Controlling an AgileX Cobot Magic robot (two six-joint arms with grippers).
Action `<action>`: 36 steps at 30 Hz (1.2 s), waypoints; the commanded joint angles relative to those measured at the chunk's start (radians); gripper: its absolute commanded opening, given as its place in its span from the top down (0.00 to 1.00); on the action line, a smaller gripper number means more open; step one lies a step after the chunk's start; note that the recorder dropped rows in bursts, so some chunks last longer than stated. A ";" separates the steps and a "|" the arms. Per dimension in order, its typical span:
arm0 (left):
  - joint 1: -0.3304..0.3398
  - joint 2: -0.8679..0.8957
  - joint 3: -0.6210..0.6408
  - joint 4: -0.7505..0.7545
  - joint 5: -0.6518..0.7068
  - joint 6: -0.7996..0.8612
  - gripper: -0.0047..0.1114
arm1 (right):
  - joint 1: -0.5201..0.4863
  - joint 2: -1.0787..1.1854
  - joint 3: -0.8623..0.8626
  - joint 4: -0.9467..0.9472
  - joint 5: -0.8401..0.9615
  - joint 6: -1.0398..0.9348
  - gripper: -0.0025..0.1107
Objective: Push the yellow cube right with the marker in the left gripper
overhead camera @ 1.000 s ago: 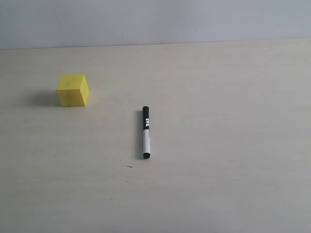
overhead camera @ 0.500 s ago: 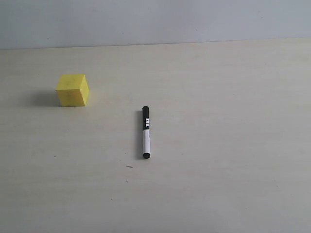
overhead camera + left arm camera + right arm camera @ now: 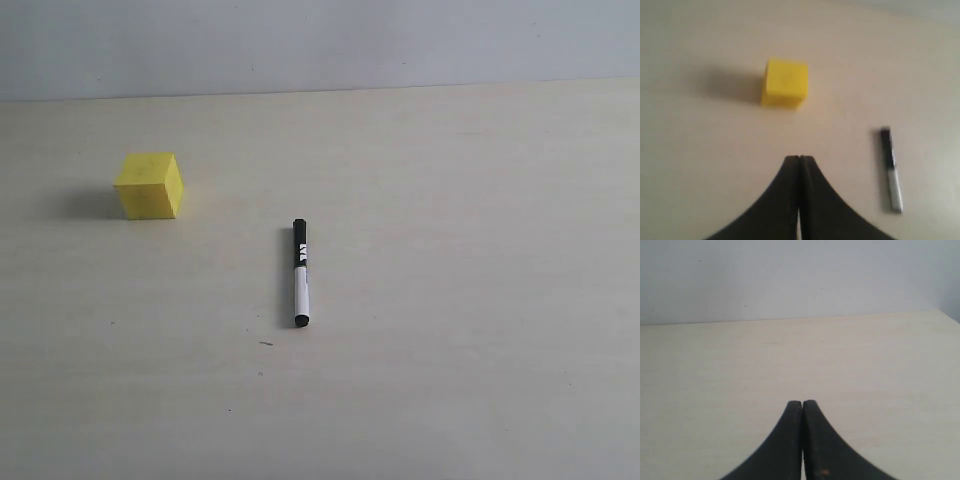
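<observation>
The yellow cube point(image 3: 149, 185) rests on the pale table at the left of the exterior view; the left wrist view shows the cube point(image 3: 785, 83) ahead of my left gripper point(image 3: 799, 159). The marker point(image 3: 300, 272) lies flat near the table's middle, black cap pointing away; in the left wrist view the marker point(image 3: 890, 169) lies off to the side of the jaws, untouched. My left gripper is shut with nothing between its jaws. My right gripper point(image 3: 802, 403) is shut and empty too, over bare table. Neither gripper appears in the exterior view.
The light wooden table point(image 3: 450, 200) ends at a far edge against a plain grey-white wall point(image 3: 320, 40). A tiny dark speck point(image 3: 266, 343) lies on the table below the marker.
</observation>
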 commanded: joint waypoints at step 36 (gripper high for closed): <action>-0.545 1.000 -0.675 0.116 0.293 -0.356 0.73 | -0.005 -0.006 0.005 0.000 -0.003 -0.007 0.98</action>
